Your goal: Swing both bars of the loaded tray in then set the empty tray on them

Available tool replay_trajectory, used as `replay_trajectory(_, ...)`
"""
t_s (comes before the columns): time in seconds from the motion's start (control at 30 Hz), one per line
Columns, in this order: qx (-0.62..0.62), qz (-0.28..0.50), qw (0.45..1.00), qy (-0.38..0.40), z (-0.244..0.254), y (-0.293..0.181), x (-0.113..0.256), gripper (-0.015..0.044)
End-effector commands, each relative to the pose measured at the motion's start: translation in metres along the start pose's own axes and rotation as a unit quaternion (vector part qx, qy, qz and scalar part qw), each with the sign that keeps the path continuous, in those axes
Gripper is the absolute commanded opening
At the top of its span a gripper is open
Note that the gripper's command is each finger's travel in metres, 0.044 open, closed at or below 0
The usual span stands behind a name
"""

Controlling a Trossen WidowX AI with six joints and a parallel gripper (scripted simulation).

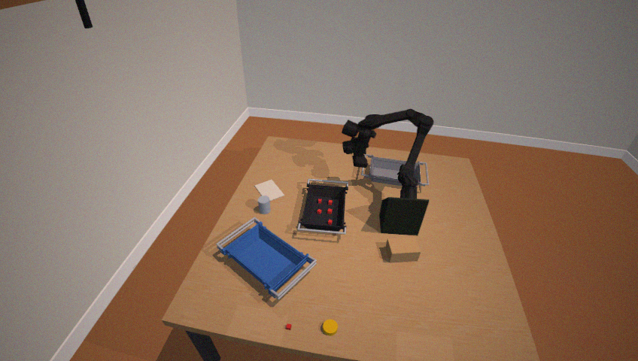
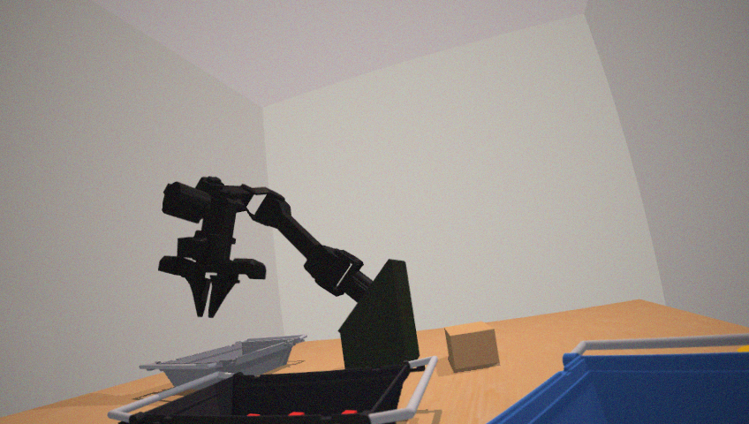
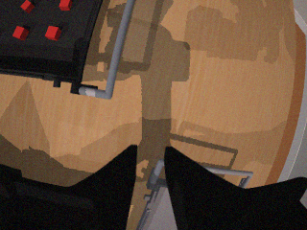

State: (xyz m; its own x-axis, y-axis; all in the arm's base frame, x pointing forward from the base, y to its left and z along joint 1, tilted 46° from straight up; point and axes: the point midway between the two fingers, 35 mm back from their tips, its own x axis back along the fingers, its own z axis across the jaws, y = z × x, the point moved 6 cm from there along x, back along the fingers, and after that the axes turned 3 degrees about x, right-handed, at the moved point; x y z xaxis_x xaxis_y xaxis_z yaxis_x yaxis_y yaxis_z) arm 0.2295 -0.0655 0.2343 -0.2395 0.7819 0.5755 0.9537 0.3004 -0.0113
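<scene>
The black tray (image 1: 312, 219) (image 2: 315, 386) (image 3: 38, 57) holds several small red blocks (image 1: 329, 210) (image 3: 53, 33) on its floor. Its far bar (image 1: 327, 180) (image 3: 120, 48) and its near bar (image 1: 321, 231) both stand out past its ends. An empty grey tray (image 1: 384, 180) (image 2: 200, 375) (image 3: 163, 213) stands at the back, its bars also out. My gripper (image 1: 359, 164) (image 2: 205, 316) (image 3: 151, 151) points down, high above the table, between the black tray's far end and the grey tray's end. Its fingers are a narrow gap apart with nothing between them, so it is slightly open.
A larger empty blue tray (image 1: 264, 255) (image 2: 656, 389) lies front left. A grey-blue cylinder (image 1: 264, 205) and a pale square (image 1: 268, 189) are left of the black tray. A brown box (image 1: 403, 251) (image 2: 472, 348) is near the arm's base. A yellow disc (image 1: 330, 326) and a red block (image 1: 288, 326) lie in front.
</scene>
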Motion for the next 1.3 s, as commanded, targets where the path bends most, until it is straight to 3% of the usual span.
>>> replay_trajectory(0.0,-0.394,0.023,0.919,0.017,-0.004,0.041,-0.014,0.0087)
replay_trajectory(0.27,-0.613,0.043,0.789,0.014,-0.006,0.062,-0.024,0.0087)
replay_trajectory(0.57,-0.811,0.064,0.582,0.000,-0.005,0.085,-0.036,0.0087)
replay_trajectory(0.93,-0.960,0.083,0.266,-0.030,-0.001,0.111,-0.054,0.0087)
replay_trajectory(1.27,-0.993,0.080,-0.050,-0.070,0.003,0.131,-0.070,0.0087)
